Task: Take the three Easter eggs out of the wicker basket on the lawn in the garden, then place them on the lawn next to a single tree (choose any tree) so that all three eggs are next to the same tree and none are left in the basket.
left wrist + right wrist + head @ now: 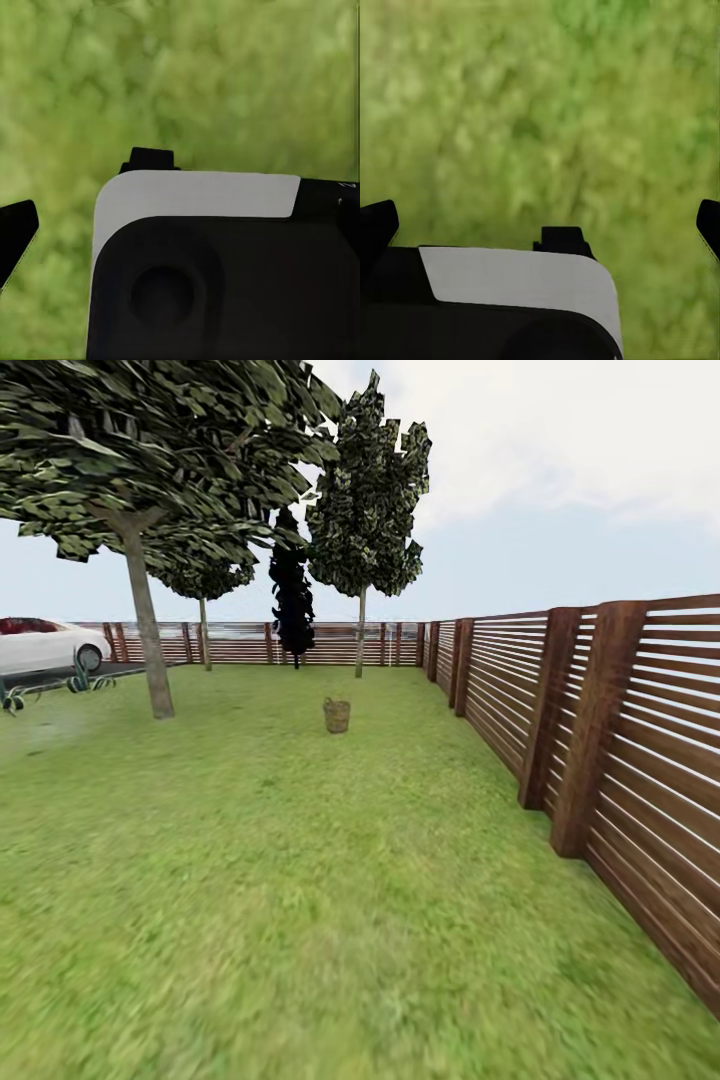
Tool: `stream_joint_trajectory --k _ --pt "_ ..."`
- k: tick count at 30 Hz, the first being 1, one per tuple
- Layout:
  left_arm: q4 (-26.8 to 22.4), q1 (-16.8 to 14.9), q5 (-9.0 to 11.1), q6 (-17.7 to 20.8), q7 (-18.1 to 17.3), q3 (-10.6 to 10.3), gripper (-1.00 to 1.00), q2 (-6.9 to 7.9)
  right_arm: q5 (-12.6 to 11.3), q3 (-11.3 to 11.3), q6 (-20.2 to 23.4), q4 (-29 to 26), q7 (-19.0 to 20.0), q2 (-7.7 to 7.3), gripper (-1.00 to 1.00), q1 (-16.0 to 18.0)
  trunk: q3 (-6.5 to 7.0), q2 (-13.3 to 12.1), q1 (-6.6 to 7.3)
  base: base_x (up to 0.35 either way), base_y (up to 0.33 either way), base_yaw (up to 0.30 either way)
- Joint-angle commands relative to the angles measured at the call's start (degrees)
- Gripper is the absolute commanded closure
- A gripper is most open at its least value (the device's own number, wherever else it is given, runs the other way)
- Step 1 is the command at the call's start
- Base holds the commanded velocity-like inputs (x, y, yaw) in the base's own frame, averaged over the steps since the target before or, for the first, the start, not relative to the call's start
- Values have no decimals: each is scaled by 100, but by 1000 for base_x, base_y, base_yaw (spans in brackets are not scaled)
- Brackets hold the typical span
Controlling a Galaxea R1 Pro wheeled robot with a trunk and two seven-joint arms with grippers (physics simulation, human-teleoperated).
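Grass of the lawn (300, 920) fills the near ground in the head view and runs far back to a slatted wooden fence (620, 760) along the right and across the far end. A thick-trunked tree (148, 630) stands at the far left, a slimmer tree (361, 630) near the far fence, and a narrow dark tree (292, 595) between them. A white car (45, 645) is seen at the far left edge. The wicker basket (337, 715) sits on the grass, far ahead near the middle, well apart from every trunk. The eggs cannot be made out at this range.

The basket is judged light and fairly stiff, best left where it stands. The eggs are expected to be small, smooth, rounded and prone to slip or roll, so each would be best pinched across its middle, gently.

Only grass is shown beneath each arm in the wrist views, with dark fingertips at the picture edges. The right gripper (547, 221) is seen spread wide and empty. One fingertip (15, 232) of the left gripper is visible, so its spread cannot be told.
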State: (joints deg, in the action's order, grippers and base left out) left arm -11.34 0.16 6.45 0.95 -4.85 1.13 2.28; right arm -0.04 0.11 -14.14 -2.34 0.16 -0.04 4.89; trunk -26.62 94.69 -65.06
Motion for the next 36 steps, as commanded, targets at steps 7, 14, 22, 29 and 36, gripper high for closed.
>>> stream_joint_trajectory --k 7,14,22,29,36 --pt "-8 2 58 10 -31 14 -100 1 2 -2 -19 5 2 2 -100 3 -5 2 -3 327 0 0" --pt "-8 2 58 10 -31 15 -100 1 -1 -2 -19 5 2 3 -100 3 -5 2 -3 327 0 0" --pt "-8 2 58 10 -33 19 -100 1 -3 -2 -19 5 2 4 -100 3 -5 2 -3 327 0 0" --pt "-8 2 58 10 -33 18 -100 1 -3 -2 -19 5 2 4 -100 3 -5 2 -3 327 0 0" --pt "-8 2 58 10 -32 18 -100 1 -5 2 -19 12 2 11 -100 3 -5 2 -3 327 0 0"
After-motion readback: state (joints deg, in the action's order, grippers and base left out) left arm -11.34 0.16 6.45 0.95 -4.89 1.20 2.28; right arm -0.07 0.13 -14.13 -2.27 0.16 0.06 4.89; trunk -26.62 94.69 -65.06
